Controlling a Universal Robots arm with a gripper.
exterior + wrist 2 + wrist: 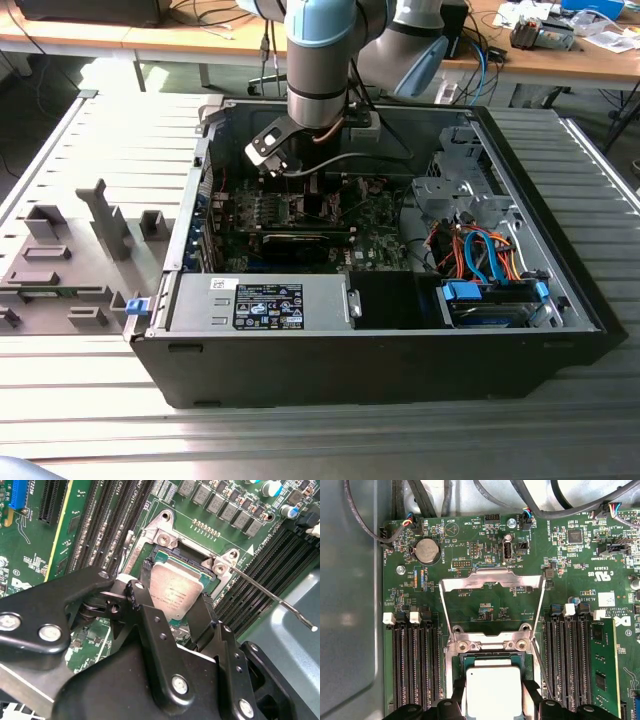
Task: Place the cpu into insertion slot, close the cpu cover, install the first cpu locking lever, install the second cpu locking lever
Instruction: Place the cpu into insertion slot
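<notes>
The cpu, a flat silver-grey square, lies level in the insertion slot on the green board. My gripper is shut on it, with one black finger against one edge and the other finger against the opposite edge. The cpu cover, a thin silver frame, stands flipped open beyond the slot. A thin locking lever sticks out unlatched beside the slot. In the exterior view my arm reaches down into the computer case.
Black memory slots flank the socket on both sides, and a memory stick stands in one. A power supply and orange and blue cables fill the case front. Grey fixtures sit at the exterior view's left.
</notes>
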